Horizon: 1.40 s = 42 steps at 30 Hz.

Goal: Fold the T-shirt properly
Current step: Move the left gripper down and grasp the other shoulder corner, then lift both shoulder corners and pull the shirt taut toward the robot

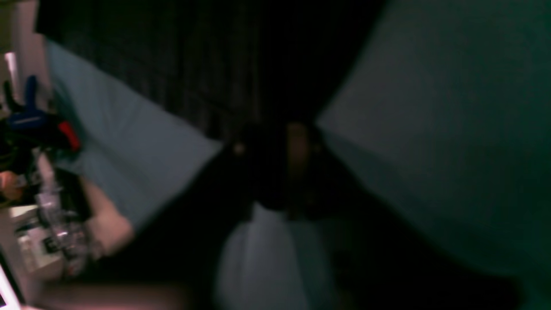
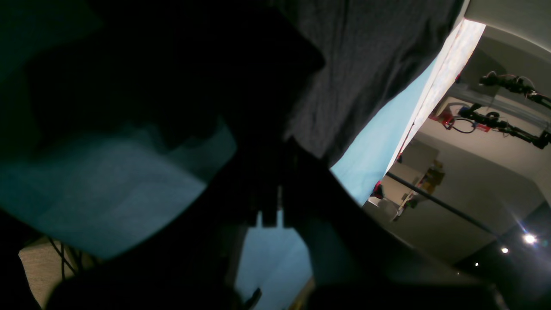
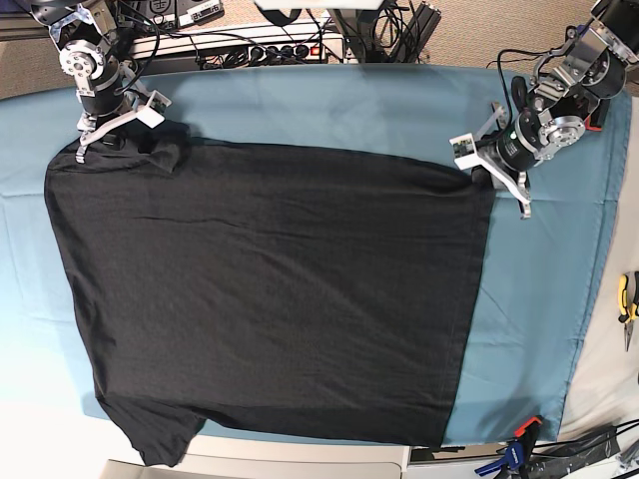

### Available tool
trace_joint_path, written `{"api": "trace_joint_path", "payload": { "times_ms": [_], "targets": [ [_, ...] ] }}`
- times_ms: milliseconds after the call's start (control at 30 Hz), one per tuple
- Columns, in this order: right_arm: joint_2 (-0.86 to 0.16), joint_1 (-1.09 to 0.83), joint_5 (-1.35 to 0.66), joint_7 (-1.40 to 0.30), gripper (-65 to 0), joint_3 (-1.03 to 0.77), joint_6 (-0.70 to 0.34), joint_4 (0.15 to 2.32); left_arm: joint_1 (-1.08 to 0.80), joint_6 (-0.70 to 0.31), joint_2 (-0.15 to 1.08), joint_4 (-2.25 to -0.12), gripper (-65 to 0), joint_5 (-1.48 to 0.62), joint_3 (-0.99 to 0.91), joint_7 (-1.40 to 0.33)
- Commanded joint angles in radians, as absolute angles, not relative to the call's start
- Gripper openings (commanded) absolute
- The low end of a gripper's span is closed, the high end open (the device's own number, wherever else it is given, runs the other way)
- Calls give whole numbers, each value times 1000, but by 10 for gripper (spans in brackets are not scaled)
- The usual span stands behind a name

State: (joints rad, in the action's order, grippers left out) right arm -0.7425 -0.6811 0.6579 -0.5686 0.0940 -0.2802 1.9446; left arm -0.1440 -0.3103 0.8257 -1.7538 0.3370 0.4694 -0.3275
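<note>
**Grippers at two far corners of the spread T-shirt**

Fabric covers most of your working area: the black T-shirt lies flat and plain side up on the teal table cloth, with one sleeve hanging over the cloth's near edge at the base view's lower left.

Your right gripper sits at the T-shirt's far corner on the left of the base view. Its fingers are drawn together, and the tip rests against the dark fabric right at that corner. From the right wrist camera you see the gripper only as a dark silhouette with the T-shirt draped above it and the table cloth beyond; you cannot tell from that view whether cloth is actually pinched.

Your left gripper sits at the T-shirt's other far corner, on the right of the base view, just at the hem's edge. The left wrist camera is blurred and very dark: the gripper shows against the T-shirt, with table cloth on either side. Its fingers look close together there, but you cannot tell for certain how they stand, nor whether they grip the hem.

A pair of yellow-handled pliers lies on the bare table beyond the T-shirt's right side, well apart from it.
</note>
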Motion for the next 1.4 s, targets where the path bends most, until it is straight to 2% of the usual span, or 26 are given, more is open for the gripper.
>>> {"api": "trace_joint_path", "payload": {
  "times_ms": [0, 467, 800, 1000, 1367],
  "targets": [
    [-759, -678, 671, -576, -650, 85, -264, 1960, -149, -342, 839, -1748, -650, 324, 469, -366],
    [-759, -679, 670, -584, -650, 85, -264, 1960, -150, -337, 840, -1814, -650, 223, 469, -381],
    [-759, -691, 672, -614, -650, 85, -264, 1967, -162, -338, 856, -1873, -650, 223, 469, -440],
    [-759, -756, 676, -629, -650, 85, -263, 2038, -223, -322, 932, -1991, -650, 223, 468, -473],
    [-759, -915, 708, -653, -650, 20, -264, 2133, -351, -292, 942, -2155, -650, 257, 468, -563]
  ]
}}
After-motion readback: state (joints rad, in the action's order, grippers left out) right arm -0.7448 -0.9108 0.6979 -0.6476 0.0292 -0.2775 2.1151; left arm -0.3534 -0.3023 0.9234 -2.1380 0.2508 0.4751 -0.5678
